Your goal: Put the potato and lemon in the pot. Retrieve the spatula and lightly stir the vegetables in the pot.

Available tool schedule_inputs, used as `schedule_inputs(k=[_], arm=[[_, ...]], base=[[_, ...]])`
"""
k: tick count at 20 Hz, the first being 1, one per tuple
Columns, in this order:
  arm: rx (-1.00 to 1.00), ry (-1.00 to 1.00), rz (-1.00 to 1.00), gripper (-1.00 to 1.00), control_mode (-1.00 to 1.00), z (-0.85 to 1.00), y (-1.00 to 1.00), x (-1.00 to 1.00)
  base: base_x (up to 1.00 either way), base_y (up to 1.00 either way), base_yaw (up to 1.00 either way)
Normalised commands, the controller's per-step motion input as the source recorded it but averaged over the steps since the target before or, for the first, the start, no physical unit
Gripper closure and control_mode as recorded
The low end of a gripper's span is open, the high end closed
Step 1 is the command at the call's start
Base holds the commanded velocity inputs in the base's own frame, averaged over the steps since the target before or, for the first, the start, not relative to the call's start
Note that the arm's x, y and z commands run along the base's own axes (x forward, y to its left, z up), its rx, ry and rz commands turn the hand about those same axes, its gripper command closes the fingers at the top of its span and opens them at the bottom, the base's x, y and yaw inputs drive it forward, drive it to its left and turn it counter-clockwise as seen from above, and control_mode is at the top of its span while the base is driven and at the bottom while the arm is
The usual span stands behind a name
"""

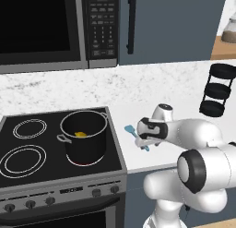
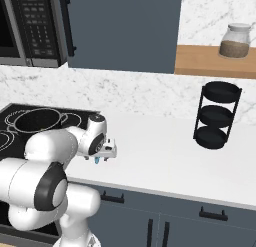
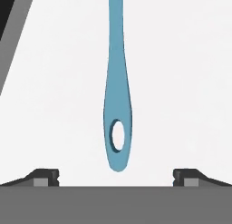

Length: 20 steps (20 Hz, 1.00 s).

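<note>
Wide-apart jaws flank the spatula handle's end on bare counter, beside the stove edge

The arm folds forward and low over the counter's front edge, wrist turned down. Its gripper hangs just above the worktop, fingertips spread wide apart, nothing between them.

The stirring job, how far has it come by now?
Something yellow already lies inside the deep dark cooking pot on the stove. In hand: the open gripper hovers above the light-blue spatula, lying on the white counter. Grasping and stirring remain.
</note>
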Motion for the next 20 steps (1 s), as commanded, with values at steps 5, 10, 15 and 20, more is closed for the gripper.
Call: schedule_inputs(k=[5, 10, 15, 20], arm=[[0.00, 0.00, -0.05, -1.00, -1.00, -0.25, 0.00, 0.06], [0.00, 0.00, -0.04, -1.00, -1.00, -0.05, 0.00, 0.00], [0.02, 0.00, -0.02, -1.00, -1.00, -0.01, 0.00, 0.12], [0.04, 0.00, 0.00, -1.00, -1.00, -0.11, 0.00, 0.22]], base=[[0.00, 0.00, 0.00], [0.00, 0.00, 0.00], [0.00, 0.00, 0.00], [0.00, 0.00, 0.00]])
